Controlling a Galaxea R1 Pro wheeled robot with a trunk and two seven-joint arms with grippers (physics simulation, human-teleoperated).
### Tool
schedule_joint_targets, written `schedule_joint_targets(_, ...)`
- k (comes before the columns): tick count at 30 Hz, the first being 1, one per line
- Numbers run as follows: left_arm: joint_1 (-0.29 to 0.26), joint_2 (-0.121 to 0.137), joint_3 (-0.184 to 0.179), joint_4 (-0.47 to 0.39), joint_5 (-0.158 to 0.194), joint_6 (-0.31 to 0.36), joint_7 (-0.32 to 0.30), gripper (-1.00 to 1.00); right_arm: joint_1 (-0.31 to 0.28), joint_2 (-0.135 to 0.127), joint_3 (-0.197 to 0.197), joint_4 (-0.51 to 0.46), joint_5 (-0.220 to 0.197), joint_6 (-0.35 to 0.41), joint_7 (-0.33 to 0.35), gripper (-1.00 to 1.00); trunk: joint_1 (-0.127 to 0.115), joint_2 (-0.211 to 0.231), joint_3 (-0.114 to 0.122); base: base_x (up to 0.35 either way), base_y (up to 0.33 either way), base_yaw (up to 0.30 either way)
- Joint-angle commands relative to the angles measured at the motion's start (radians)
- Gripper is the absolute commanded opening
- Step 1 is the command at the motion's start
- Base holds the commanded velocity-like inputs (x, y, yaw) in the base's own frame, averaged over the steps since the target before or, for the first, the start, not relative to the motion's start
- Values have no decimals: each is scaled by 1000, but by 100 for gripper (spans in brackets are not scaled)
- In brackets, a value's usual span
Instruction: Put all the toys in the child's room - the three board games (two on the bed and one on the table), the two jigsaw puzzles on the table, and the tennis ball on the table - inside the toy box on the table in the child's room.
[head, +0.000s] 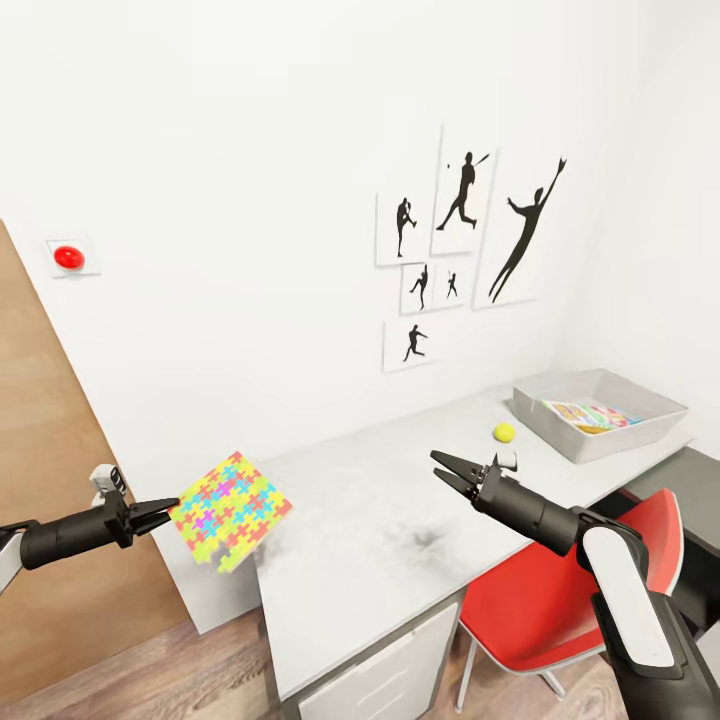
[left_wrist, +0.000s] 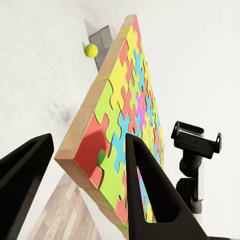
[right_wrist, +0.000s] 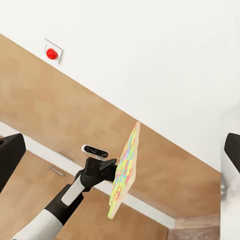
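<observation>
My left gripper (head: 172, 513) is shut on the edge of a multicoloured jigsaw puzzle (head: 232, 510), holding it tilted in the air just off the left end of the table (head: 370, 520). In the left wrist view the jigsaw puzzle (left_wrist: 125, 120) runs between my two black fingers (left_wrist: 150, 195). My right gripper (head: 438, 465) hangs open and empty over the table's middle. A tennis ball (head: 504, 432) lies on the table near the pale grey toy box (head: 655, 405) at the far right end. Inside that box lies a flat colourful game box (head: 590, 415).
A red chair (head: 545, 605) is tucked under the table below my right arm. White drawer fronts (head: 385, 680) face me. A brown door (head: 60, 480) and a red wall button (head: 68, 257) are at the left. Baseball silhouette pictures (head: 465, 240) hang above the table.
</observation>
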Motion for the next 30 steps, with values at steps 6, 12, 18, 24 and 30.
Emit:
schedule_joint_targets(6, -1, 1, -2, 0, 1, 8, -3, -100, -1, 0, -1, -1, 6, 4, 7, 100, -23, 41, 19, 0, 0, -23)
schedule_joint_targets(12, -1, 1, -2, 0, 1, 8, -3, -100, -1, 1, 0, -1, 6, 4, 8, 100, -46, 83, 44, 0, 0, -168)
schedule_joint_targets(18, -1, 1, -1, 0, 1, 8, -3, -100, -1, 1, 0, -1, 6, 3, 8, 100, -69, 125, 70, 0, 0, -214)
schedule_joint_targets(24, -1, 0, -1, 0, 0, 8, -3, -100, -1, 2, 3, -1, 7, 3, 8, 100, -92, 167, 96, 0, 0, -218)
schedule_joint_targets(30, -1, 0, -2, 0, 0, 8, -3, -100, -1, 2, 4, -1, 6, 3, 8, 100, -115, 209, 122, 0, 0, -219)
